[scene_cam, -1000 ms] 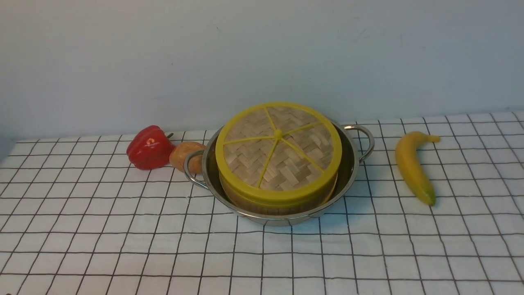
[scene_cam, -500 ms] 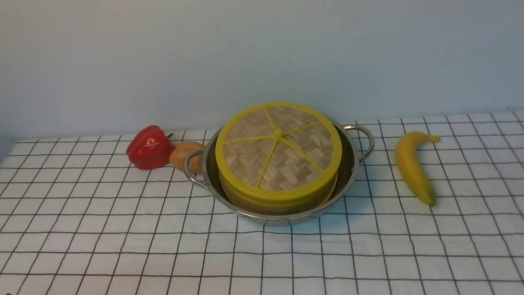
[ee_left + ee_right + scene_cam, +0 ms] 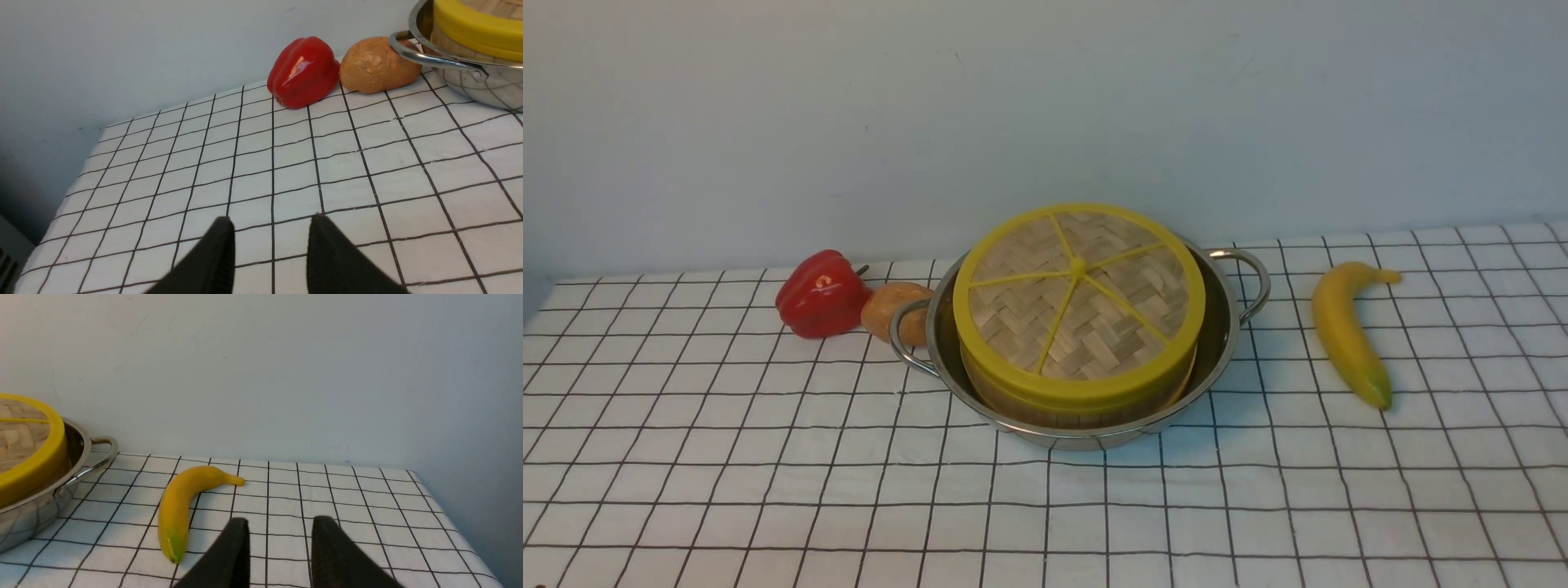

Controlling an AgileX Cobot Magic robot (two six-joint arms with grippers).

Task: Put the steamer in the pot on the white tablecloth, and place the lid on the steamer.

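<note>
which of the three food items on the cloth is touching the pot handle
The brown potato: it sits against the pot's left handle. The red pepper lies beyond it, and the banana lies apart on the right.

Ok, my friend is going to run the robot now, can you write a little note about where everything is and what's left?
Left gripper: open, empty, apart from the pot.
Right gripper: open, empty, well short of the banana.
The pot sits on the white tablecloth. The steamer is inside it, with the lid on top.
Done: both steps look finished.
Left: seemingly nothing; just check the lid sits flat.
</note>
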